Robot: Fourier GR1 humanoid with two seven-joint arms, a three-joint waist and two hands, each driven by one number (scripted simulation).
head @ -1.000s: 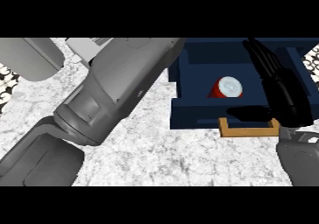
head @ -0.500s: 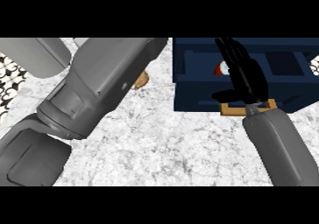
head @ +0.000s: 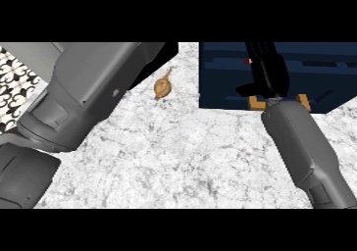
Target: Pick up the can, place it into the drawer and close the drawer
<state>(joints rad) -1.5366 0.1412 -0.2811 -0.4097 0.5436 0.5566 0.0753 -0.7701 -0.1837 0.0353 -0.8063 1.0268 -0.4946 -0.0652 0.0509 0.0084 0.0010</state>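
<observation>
The navy drawer (head: pixel 326 73) fills the upper right of the head view, with a wooden handle (head: pixel 303 102) on its front. Only a red sliver of the can (head: pixel 248 61) shows inside it, just left of my right hand (head: pixel 267 73). That hand lies over the drawer's front above the handle, open, its fingers straight and pointing away from me. My right forearm (head: pixel 304 147) comes up from the lower right. My left forearm (head: pixel 87 98) crosses the left half; a dark part of the left hand (head: pixel 157 60) shows at the top edge, mostly cut off.
A small brown food item (head: pixel 163 86) lies on the white marble counter (head: pixel 181 157) between the left arm and the drawer. A black-and-white patterned surface (head: pixel 11 93) runs along the far left edge.
The drawer's open inside has shrunk from wide to nearly gone, with my right hand staying on its front. The can went from plainly visible to a sliver. The brown item has come into sight.
</observation>
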